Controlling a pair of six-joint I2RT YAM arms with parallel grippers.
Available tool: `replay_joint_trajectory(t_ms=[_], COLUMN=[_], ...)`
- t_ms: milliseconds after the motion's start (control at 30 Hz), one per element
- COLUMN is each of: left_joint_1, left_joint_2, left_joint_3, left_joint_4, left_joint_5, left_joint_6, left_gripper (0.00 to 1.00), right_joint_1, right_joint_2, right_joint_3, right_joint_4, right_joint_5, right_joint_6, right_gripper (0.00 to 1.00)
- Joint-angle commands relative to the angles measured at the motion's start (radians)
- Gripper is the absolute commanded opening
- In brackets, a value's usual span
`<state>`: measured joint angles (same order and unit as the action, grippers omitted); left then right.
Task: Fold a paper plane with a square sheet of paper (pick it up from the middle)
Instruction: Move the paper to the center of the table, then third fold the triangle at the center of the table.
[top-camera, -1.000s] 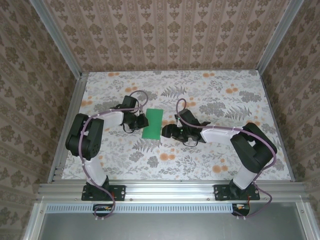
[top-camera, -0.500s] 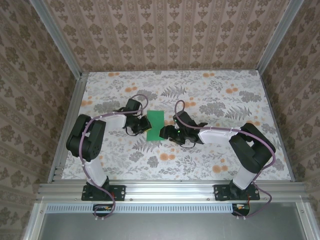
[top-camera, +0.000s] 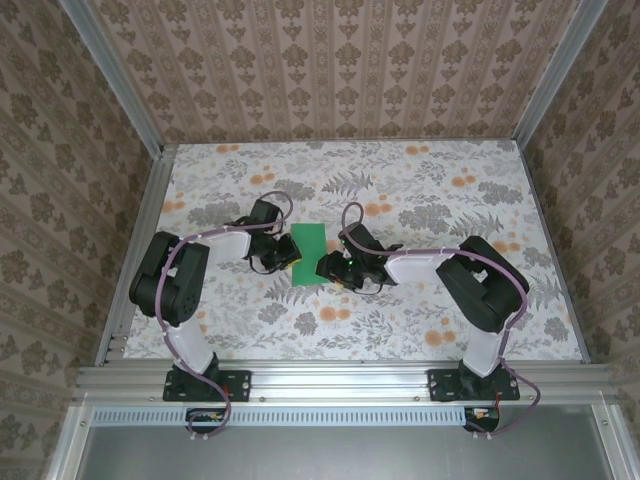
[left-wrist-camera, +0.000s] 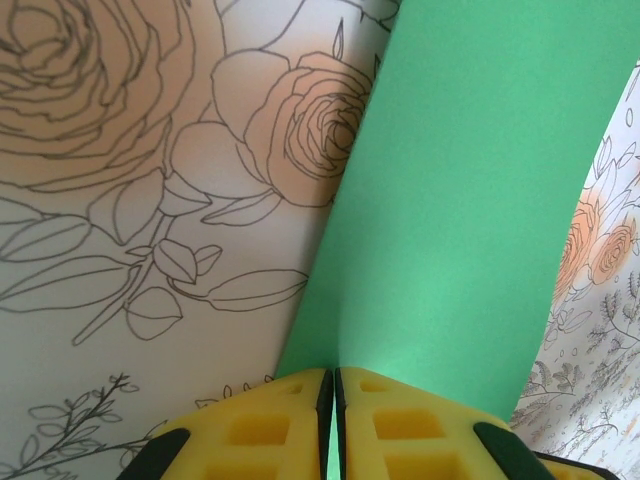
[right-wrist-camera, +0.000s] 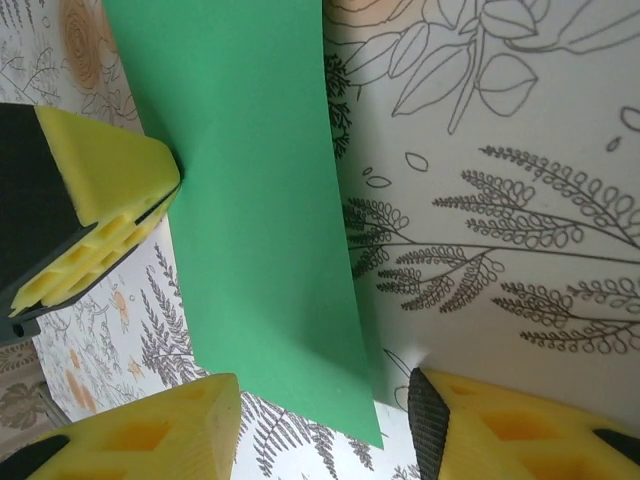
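The bright green sheet of paper (top-camera: 309, 254) shows as a flat oblong near the table's middle. My left gripper (top-camera: 284, 256) is at its left edge. In the left wrist view its yellow fingers (left-wrist-camera: 270, 420) are pressed together on the paper's edge (left-wrist-camera: 460, 200), left gripper (left-wrist-camera: 333, 378) shut on it. My right gripper (top-camera: 331, 268) is at the sheet's near right corner. In the right wrist view the right gripper (right-wrist-camera: 320, 415) is open, its two fingers standing either side of the green corner (right-wrist-camera: 250, 200) without touching it. The left gripper's yellow finger (right-wrist-camera: 100, 190) shows there too.
The table (top-camera: 450, 330) carries a floral printed cloth. Aluminium rails (top-camera: 340, 378) run along the near edge, and patterned walls close the other three sides. Both arms reach inward and meet at the paper.
My right gripper has moved left up to the paper's near right corner, and its jaws have narrowed. The left gripper has kept its hold; the sheet has shifted slightly nearer.
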<state>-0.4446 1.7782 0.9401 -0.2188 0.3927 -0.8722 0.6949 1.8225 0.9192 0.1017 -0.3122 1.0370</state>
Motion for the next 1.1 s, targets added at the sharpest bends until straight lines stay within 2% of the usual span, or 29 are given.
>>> replay_joint_trajectory(t_ms=[0, 167, 400, 467, 533, 633, 800, 1067], left_joint_1=[-0.006, -0.005, -0.006, -0.006, -0.005, -0.006, -0.006, -0.005], left_joint_2=[0.021, 0.023, 0.009, 0.005, -0.004, -0.019, -0.036, 0.018], left_joint_3=[-0.033, -0.034, -0.035, -0.035, -0.033, -0.024, 0.020, 0.052], left_joint_4=[-0.079, -0.074, -0.073, -0.067, -0.057, -0.027, 0.006, 0.020], left_joint_5=[-0.029, -0.023, -0.014, -0.005, 0.007, 0.049, 0.103, 0.117], left_joint_6=[-0.017, -0.020, -0.014, -0.011, -0.004, 0.028, 0.099, 0.145], left_gripper=[0.14, 0.14, 0.14, 0.14, 0.15, 0.21, 0.30, 0.31], right_joint_1=[0.005, 0.006, 0.002, 0.000, -0.001, -0.008, -0.010, -0.009], right_joint_2=[0.038, 0.042, -0.001, -0.009, -0.014, -0.030, -0.070, -0.129], right_joint_3=[0.044, 0.040, -0.002, -0.011, -0.017, -0.023, -0.036, -0.083], right_joint_4=[-0.012, 0.019, 0.041, 0.046, 0.038, -0.002, -0.114, -0.232], right_joint_5=[-0.015, -0.051, -0.044, -0.037, -0.024, -0.008, -0.042, -0.068], right_joint_6=[0.011, 0.019, 0.043, 0.051, 0.056, 0.045, -0.022, -0.071], right_gripper=[0.50, 0.44, 0.28, 0.22, 0.12, 0.01, 0.00, 0.00])
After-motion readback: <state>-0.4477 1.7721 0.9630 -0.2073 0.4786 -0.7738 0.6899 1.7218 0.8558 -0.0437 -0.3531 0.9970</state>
